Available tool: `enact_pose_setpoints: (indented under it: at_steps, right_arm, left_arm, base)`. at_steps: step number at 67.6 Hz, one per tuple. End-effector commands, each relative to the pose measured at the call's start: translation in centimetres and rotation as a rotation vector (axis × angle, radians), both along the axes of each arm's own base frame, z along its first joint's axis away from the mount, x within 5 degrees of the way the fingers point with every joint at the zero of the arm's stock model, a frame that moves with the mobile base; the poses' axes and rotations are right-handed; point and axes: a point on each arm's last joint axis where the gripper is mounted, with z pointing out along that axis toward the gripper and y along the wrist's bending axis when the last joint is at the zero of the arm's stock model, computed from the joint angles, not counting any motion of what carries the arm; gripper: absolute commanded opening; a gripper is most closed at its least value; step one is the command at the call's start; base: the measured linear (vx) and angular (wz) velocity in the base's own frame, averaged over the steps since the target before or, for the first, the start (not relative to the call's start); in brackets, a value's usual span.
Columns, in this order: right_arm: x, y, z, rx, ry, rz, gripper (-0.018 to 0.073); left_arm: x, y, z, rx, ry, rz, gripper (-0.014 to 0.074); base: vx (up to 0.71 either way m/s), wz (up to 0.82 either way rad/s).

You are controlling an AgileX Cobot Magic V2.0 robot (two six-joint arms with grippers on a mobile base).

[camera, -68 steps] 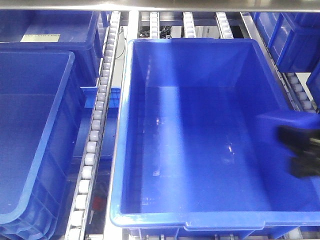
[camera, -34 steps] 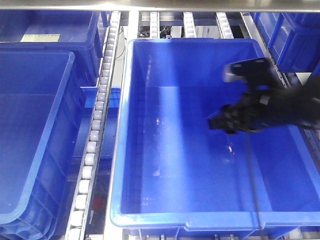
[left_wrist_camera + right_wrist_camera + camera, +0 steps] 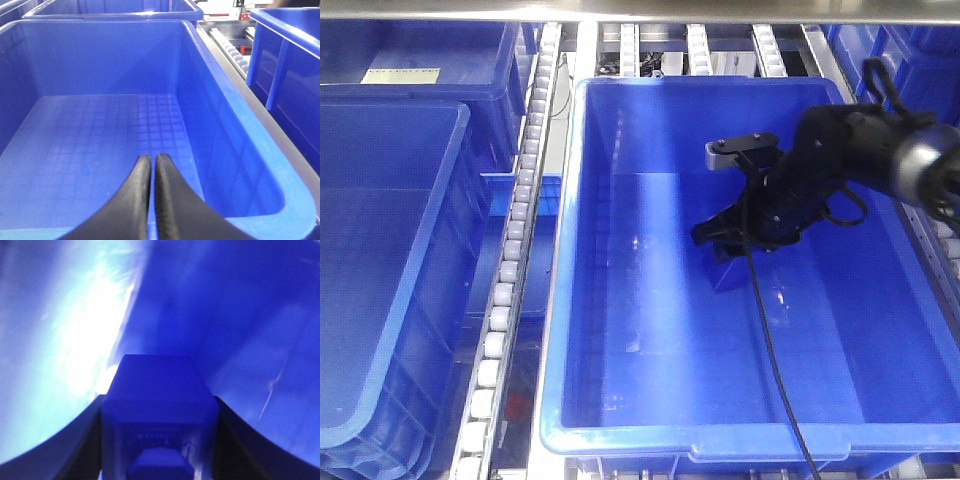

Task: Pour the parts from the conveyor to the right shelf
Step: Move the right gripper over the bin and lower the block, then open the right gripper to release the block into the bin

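In the front view the right shelf shows as a lane of white rollers (image 3: 515,230) and a large blue bin (image 3: 650,400). My right gripper (image 3: 725,243) reaches into that bin from the right and is shut on the small blue part (image 3: 733,272), held low near the bin floor. In the right wrist view the part (image 3: 160,390) fills the space between both dark fingers (image 3: 82,440), knob toward the camera. My left gripper (image 3: 152,159) is shut on nothing above the floor of another blue bin (image 3: 100,60). The conveyor is out of view.
A second large bin (image 3: 380,250) stands left of the roller lane, with more bins at the back left (image 3: 410,50) and far right (image 3: 910,80). A black cable (image 3: 775,360) hangs across the middle bin. Beside the left gripper's bin run rollers (image 3: 232,50) and another bin (image 3: 285,55).
My right arm has swung in from the frame's right edge, leftward and deeper into the middle bin, carrying the part. The bins have not moved.
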Motion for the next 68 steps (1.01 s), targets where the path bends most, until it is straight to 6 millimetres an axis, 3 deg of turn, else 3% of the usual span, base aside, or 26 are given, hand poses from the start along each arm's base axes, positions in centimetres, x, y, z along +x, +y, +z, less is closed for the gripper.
enact_pose_setpoints:
  at_steps: [1, 16, 33, 44, 68]
  right_arm:
    - [0.6, 0.1, 3.2, 0.022, -0.098, -0.009, 0.0317]
    - [1.2, 0.0, 3.4, 0.005, -0.135, -0.004, 0.0476]
    - [1.6, -0.4, 3.6, -0.046, -0.183, -0.004, 0.0504]
    - [1.7, -0.3, 6.1, -0.005, -0.278, -0.019, 0.0502]
    - [-0.4, -0.9, 11.9, 0.058, -0.450, -0.032, 0.0501]
  left_arm:
    - [-0.1, 0.0, 1.3, -0.011, -0.097, -0.007, -0.0006]
    - [-0.1, 0.0, 1.3, -0.011, -0.097, -0.007, -0.0006]
    - [-0.1, 0.0, 1.3, -0.011, -0.097, -0.007, -0.0006]
    - [-0.1, 0.0, 1.3, -0.011, -0.097, -0.007, -0.0006]
    - [-0.1, 0.0, 1.3, -0.011, -0.097, -0.007, -0.0006]
  base:
    - [0.00, 0.00]
    - [0.00, 0.00]
    - [0.00, 0.00]
    - [0.00, 0.00]
    - [0.00, 0.00]
